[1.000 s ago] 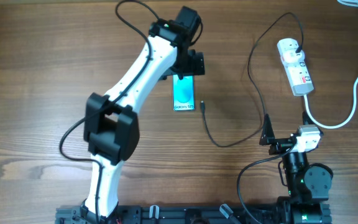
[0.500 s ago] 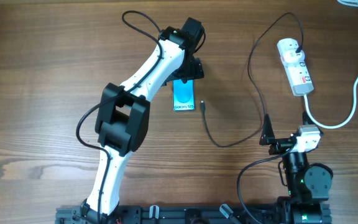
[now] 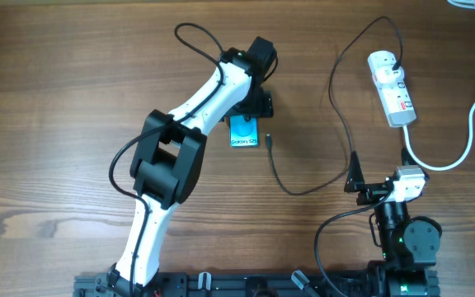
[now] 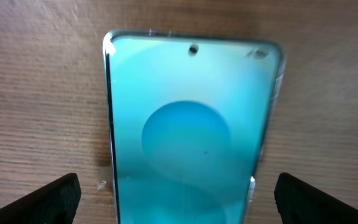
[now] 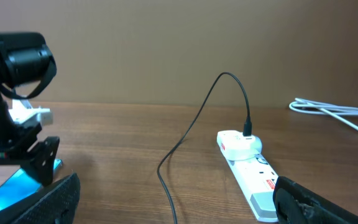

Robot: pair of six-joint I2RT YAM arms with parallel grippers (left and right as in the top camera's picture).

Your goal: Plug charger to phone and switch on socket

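Swung further in over the phone (image 3: 243,134) than a second ago, hiding more of its far end.
Hangs there with left claw (image 4: 179,202) spread wide on either side of the cyan screen, gripping nothing; right claw (image 5: 179,205) equally wide and empty, near right over the desk (image 3: 56,99). Charger (image 3: 268,141) tip just right of phone, other end plugged into socket (image 3: 392,89), far right.

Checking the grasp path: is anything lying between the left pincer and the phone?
Nothing visible. The open left pincer hangs right over the phone, straddling its width, and only bare wooden table shows in the gaps on either side.
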